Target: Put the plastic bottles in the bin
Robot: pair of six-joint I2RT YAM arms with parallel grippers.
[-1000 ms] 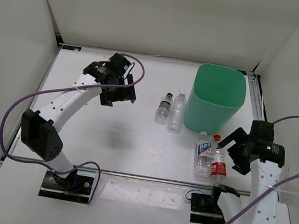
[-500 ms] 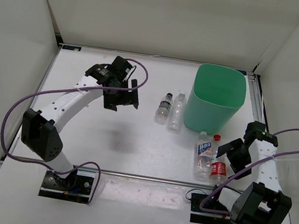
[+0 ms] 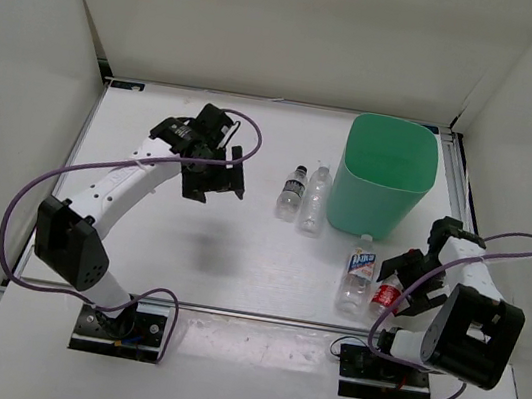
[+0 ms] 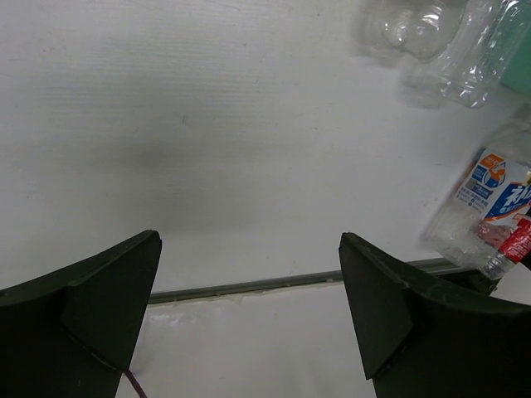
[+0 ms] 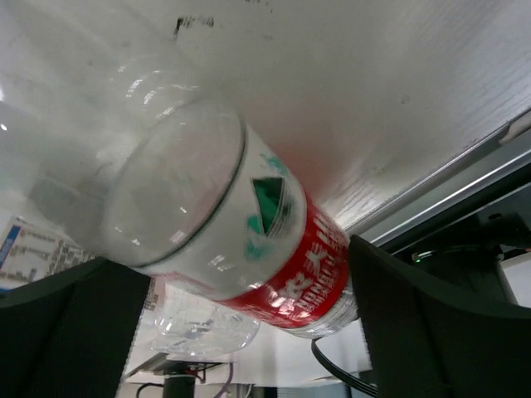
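The overhead view looks steeply down on the whole table [image 3: 234, 275] from above its near side, far enough back to take in every edge. The left wrist view hangs higher over the surface and faces the near rail, with the blue-labelled bottle [image 4: 489, 203] at its right edge (lower right overhead). The right wrist view is pressed against the red-labelled bottle [image 5: 249, 240], which fills the frame.

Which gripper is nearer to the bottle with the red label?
Right. The right gripper has its open fingers on either side of the red-label bottle; the left gripper hovers far off to its left.
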